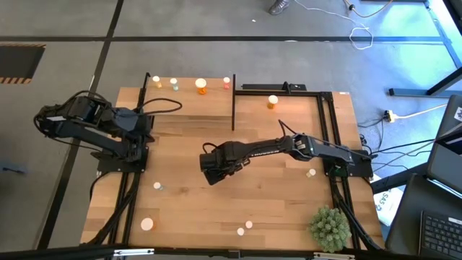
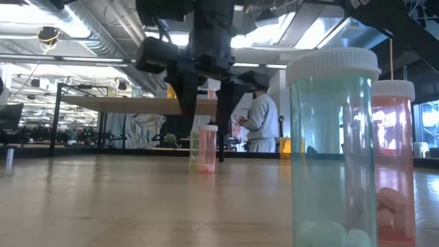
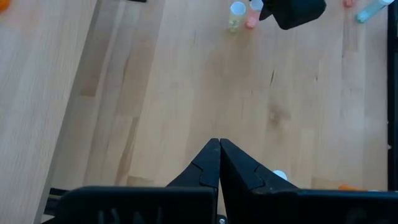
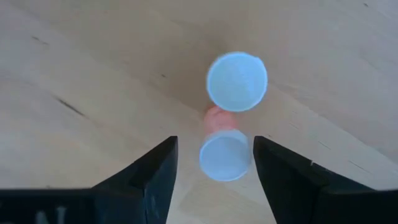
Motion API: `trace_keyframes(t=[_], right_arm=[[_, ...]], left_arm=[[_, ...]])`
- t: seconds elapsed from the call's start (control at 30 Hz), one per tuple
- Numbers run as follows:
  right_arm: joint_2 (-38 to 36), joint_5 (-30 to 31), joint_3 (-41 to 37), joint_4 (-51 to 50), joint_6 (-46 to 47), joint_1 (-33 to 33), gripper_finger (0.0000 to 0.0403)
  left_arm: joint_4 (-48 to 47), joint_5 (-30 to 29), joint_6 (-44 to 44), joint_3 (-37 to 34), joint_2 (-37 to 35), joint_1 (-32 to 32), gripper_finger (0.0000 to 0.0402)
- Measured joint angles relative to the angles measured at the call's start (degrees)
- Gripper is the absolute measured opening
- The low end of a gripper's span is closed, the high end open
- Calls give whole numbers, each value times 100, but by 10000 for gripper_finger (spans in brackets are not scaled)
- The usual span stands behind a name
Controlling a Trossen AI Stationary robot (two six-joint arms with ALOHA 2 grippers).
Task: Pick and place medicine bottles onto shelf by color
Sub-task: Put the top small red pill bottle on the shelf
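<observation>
Hovering mid-tabletop, my right gripper [image 4: 214, 168], spread wide, straddles the upright reddish white-capped plastic bottle [image 4: 224, 155], directly beneath me.

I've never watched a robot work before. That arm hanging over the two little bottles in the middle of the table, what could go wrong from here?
1. The right pincer is open above two bottles standing close together: a reddish one and a pale green one. Coming down, a finger could bump or tip the neighbour.
2. It might grab the wrong colour and mis-sort it on the shelf.
3. A tipped bottle may roll across the table.
</observation>
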Motion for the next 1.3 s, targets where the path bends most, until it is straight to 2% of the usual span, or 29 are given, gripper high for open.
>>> trace_keyframes(t=[0.13,0.6,0.73,1.3], right_arm=[[0,144,0,33,-11,-7,212],[0,99,0,76,149,-4,212],[0,-183,0,51,114,-4,212],[0,-306,0,-181,-53,-4,212]], left_arm=[[-2,0,0,-1,0,1,0],[-2,-2,-2,0,0,1,0],[-2,-2,-2,0,0,1,0],[-2,-2,-2,0,0,-1,0]])
